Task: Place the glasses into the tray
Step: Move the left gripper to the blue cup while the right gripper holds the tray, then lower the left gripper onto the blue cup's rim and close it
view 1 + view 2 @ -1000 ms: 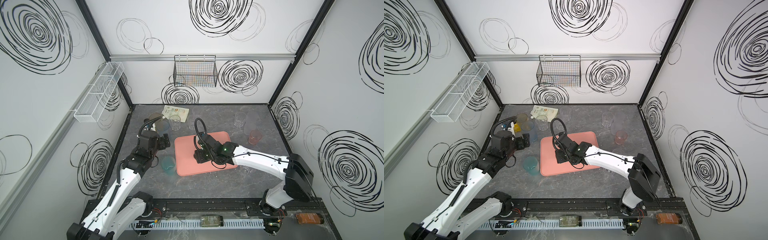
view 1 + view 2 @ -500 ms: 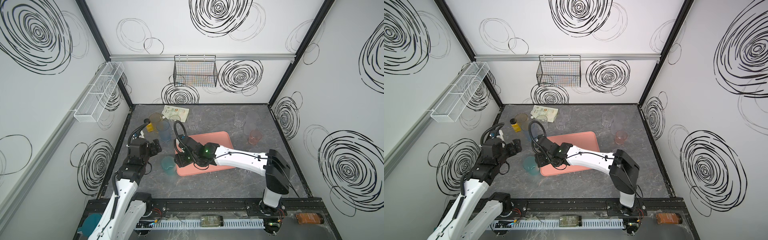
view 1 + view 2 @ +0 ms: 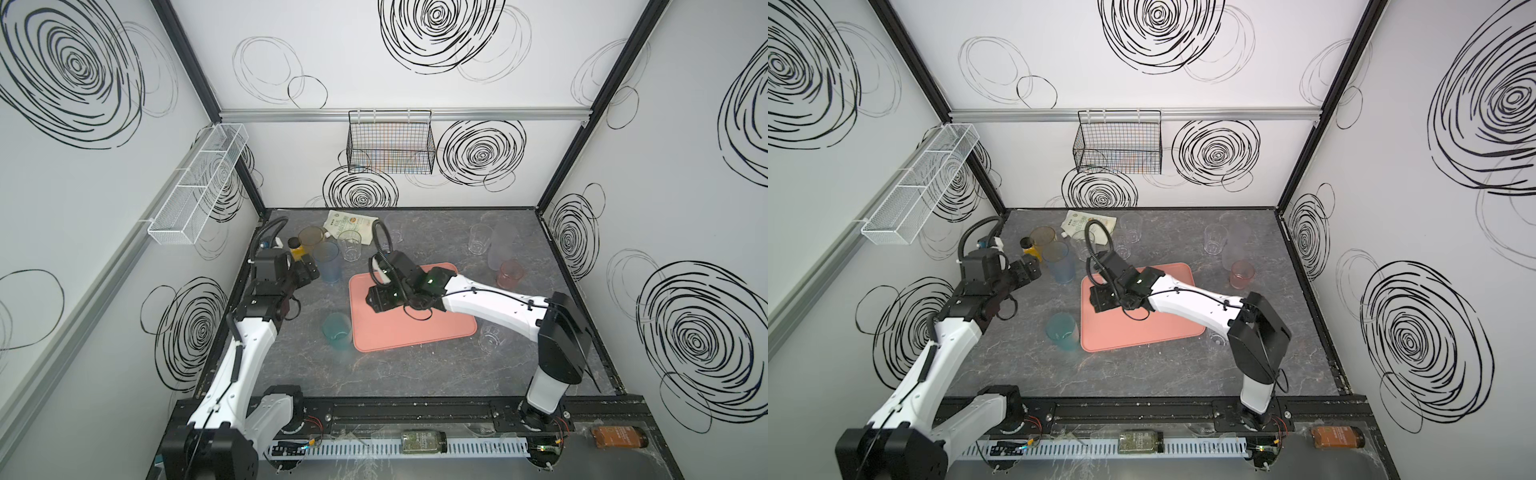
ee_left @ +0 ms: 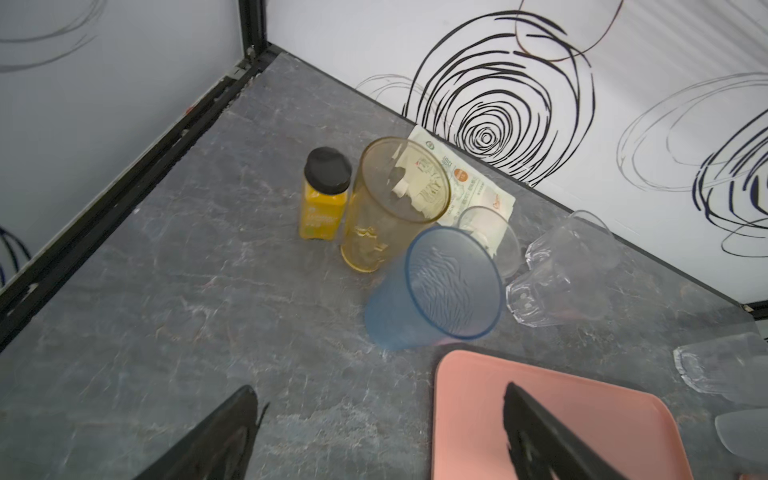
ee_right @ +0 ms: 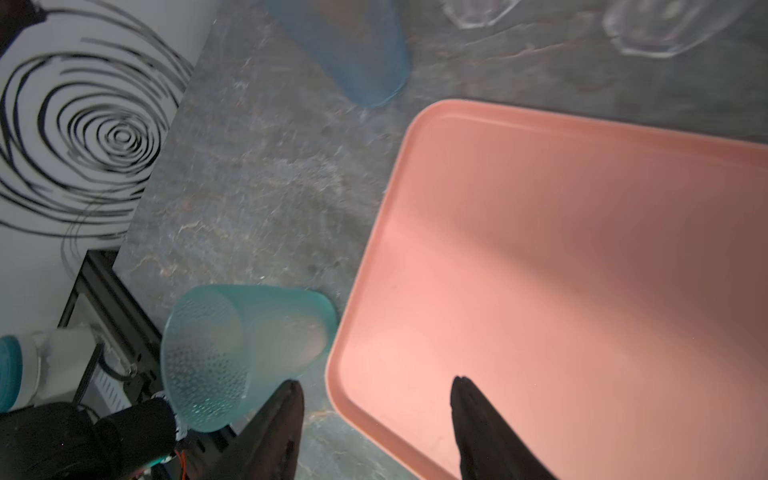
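The salmon-pink tray [image 3: 415,332] [image 3: 1142,332] lies mid-table with no glass in it. A teal glass [image 3: 337,330] [image 5: 245,349] stands just off its left edge. Further back on the left stand a blue glass [image 3: 328,262] [image 4: 440,291], an amber glass [image 3: 311,239] [image 4: 386,208] and a clear one [image 3: 349,245]. Clear, frosted and pink glasses [image 3: 510,274] stand at the back right. My left gripper [image 3: 309,270] [image 4: 379,390] hangs open and empty, just left of the blue glass. Open and empty too, my right gripper [image 3: 376,299] [image 5: 376,382] hovers over the tray's left rim beside the teal glass.
A yellow black-capped bottle [image 3: 296,248] touches the amber glass, and a white pouch [image 3: 349,224] lies behind them. Another clear glass [image 3: 490,338] stands by the tray's front right corner. A wire basket [image 3: 390,145] and a white rack [image 3: 199,183] hang on the walls.
My right gripper has shifted left across the tray to its left rim. My left gripper has drawn back to the left. No glass has moved.
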